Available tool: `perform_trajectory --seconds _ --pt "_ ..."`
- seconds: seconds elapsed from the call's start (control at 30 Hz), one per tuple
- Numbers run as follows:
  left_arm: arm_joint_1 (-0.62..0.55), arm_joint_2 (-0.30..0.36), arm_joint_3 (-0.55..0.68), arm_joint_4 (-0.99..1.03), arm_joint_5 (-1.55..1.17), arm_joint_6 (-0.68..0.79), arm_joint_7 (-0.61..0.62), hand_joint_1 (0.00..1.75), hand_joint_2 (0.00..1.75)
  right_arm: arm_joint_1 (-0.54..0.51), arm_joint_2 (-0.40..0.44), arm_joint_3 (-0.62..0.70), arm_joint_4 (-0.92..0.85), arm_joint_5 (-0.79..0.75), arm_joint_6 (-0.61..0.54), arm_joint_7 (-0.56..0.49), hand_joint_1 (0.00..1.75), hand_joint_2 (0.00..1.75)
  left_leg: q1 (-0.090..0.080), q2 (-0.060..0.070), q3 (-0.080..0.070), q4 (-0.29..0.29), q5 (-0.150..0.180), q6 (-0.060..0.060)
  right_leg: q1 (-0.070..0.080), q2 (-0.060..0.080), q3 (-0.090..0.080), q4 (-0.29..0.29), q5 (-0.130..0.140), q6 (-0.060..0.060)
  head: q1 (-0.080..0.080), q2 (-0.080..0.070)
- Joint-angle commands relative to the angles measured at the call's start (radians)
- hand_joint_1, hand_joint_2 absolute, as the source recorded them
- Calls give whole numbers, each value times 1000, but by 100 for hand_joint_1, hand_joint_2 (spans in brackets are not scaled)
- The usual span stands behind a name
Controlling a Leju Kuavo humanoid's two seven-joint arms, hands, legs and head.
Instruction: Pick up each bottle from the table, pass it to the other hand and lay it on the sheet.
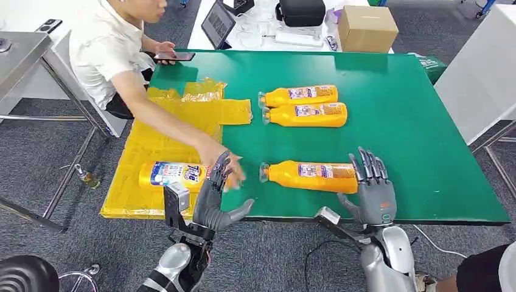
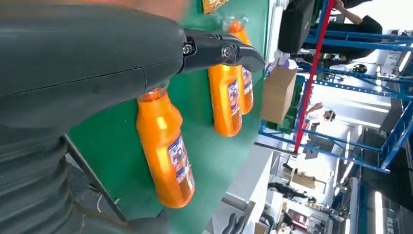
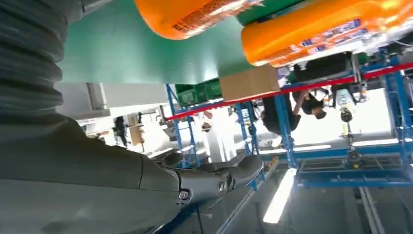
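An orange bottle (image 1: 170, 174) lies on the yellow sheet (image 1: 176, 118) at the table's left. Its cap end is covered by a person's hand (image 1: 230, 171). My left hand (image 1: 213, 196) stands at the front edge just below that hand, fingers spread and holding nothing. Another orange bottle (image 1: 310, 176) lies on the green table (image 1: 414, 134) near the front, also seen in the left wrist view (image 2: 165, 156). My right hand (image 1: 370, 185) is open beside its base end. Two more bottles (image 1: 301, 95) (image 1: 307, 114) lie side by side farther back.
The person sits at the back left with a phone (image 1: 173, 56) in hand above the table corner. Behind the table are a cardboard box (image 1: 367, 27), a tablet (image 1: 218, 23) and a black bag (image 1: 301, 12). A metal table (image 1: 21, 52) stands left and a white one (image 1: 481, 79) right.
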Motion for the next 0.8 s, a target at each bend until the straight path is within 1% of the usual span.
perform_trajectory --seconds 0.03,0.07,0.13,0.17,0.27,0.3,0.33,0.4,0.43,0.47,0.5,0.6,0.67,0.7,0.73,0.77,0.8 --pt "-66 5 -35 63 -1 10 10 0 175 -101 -39 54 105 138 -6 89 0 175 0 4 3 0 -1 1 1 2 2 -1 0 -2 0 0" --pt "-64 -5 -36 63 5 16 10 0 175 -113 -55 85 107 153 -6 122 0 175 0 5 4 0 -2 2 1 3 3 -1 0 -3 0 0" --pt "-55 -7 -53 53 17 6 16 0 175 -147 -64 122 162 123 -6 131 0 175 0 3 3 0 -1 2 1 2 2 -1 0 -2 0 0" --pt "-57 -9 -57 61 11 20 24 0 175 -161 -64 136 184 129 -6 143 0 175 0 5 4 0 -2 2 1 4 4 -1 0 -3 -1 0" --pt "-69 -22 -51 97 38 39 46 0 175 -188 -66 187 248 110 -6 174 0 175 0 5 3 0 -1 2 1 3 3 -1 1 -2 0 0" --pt "-72 -19 -54 99 39 38 47 0 175 -189 -68 192 269 105 -6 174 0 175 0 5 5 -1 -1 2 1 4 5 -2 1 -3 -1 0" --pt "-77 -14 -66 105 39 38 48 0 175 -193 -70 219 283 120 -6 197 0 175 0 3 3 -1 0 2 1 2 3 -1 1 -2 0 0" --pt "-77 -9 -75 103 43 43 57 0 175 -197 -81 252 322 115 -6 225 0 175 1 4 6 -2 -1 2 2 2 6 -3 0 -4 0 0" --pt "-75 -5 -82 100 43 43 61 0 175 -199 -86 262 330 112 -6 237 0 175 0 3 4 -1 0 2 1 2 4 -2 0 -2 0 0" --pt "-74 -1 -88 96 45 41 71 0 175 -206 -89 272 350 105 -6 251 0 175 1 4 6 -1 -1 2 1 2 6 -2 0 -3 0 0" --pt "-73 2 -92 93 49 39 79 0 175 -214 -92 285 369 110 -6 265 0 175 1 4 7 -2 -1 2 2 2 7 -3 0 -4 0 0" --pt "-74 7 -100 87 76 27 117 0 175 -255 -95 326 455 84 -6 298 0 175 0 4 5 -1 -1 2 1 3 5 -2 0 -2 -1 0" --pt "-74 7 -100 87 76 27 117 0 175 -255 -95 326 455 84 -6 298 0 175 0 5 7 -1 -1 3 2 3 6 -2 0 -3 0 0" --pt "-74 7 -100 87 76 27 117 0 175 -255 -95 326 455 84 -6 298 0 175 0 3 4 0 0 2 1 2 4 -1 0 -2 0 0" --pt "-74 7 -100 87 76 27 117 0 175 -255 -95 326 455 84 -6 298 0 175 0 6 8 -1 -2 4 2 3 8 -3 0 -4 0 0" --pt "-74 7 -100 87 76 27 117 0 175 -255 -95 326 455 84 -6 298 0 175 0 2 3 -1 0 2 0 1 3 -1 0 -2 0 0" --pt "-75 12 -107 96 101 -1 153 0 175 -284 -83 325 556 27 -6 280 0 175 0 3 4 -1 0 2 1 1 5 -1 0 -3 0 0"
